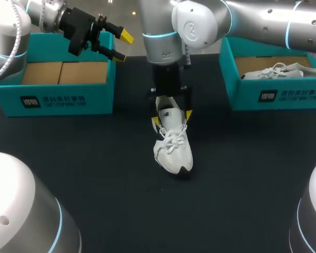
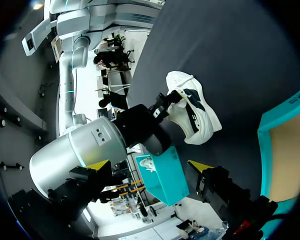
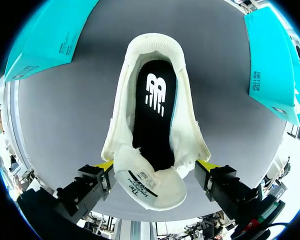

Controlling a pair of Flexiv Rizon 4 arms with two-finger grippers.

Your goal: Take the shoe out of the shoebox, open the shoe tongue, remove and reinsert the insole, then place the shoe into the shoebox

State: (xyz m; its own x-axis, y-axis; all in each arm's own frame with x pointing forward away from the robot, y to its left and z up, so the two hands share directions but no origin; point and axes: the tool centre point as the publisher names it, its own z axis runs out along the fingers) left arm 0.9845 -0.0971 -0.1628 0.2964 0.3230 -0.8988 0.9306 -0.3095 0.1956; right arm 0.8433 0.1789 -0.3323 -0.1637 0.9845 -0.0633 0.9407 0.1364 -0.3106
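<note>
Your dark table [image 1: 95, 158], teal left shoebox [image 1: 58, 100] and right shoebox [image 1: 284, 95] at its far side, white shoe [image 1: 174, 145] standing between them, your right gripper [image 1: 171, 118] spread wide astride its tongue, your left gripper [image 1: 122, 46] spread empty above the left shoebox.

The table [image 1: 95, 174] is a flat surface with a dark, matte covering, and three items rest directly on it. The white shoe [image 1: 174, 145] stands upright on its sole near the table's middle, toe toward the robot's side and heel toward the far edge. One teal shoebox [image 1: 58, 97] sits to the left of the white shoe and farther back, and a second teal shoebox [image 1: 284, 95] sits to the right of it and farther back; both are open-topped and well apart from the white shoe.
</note>
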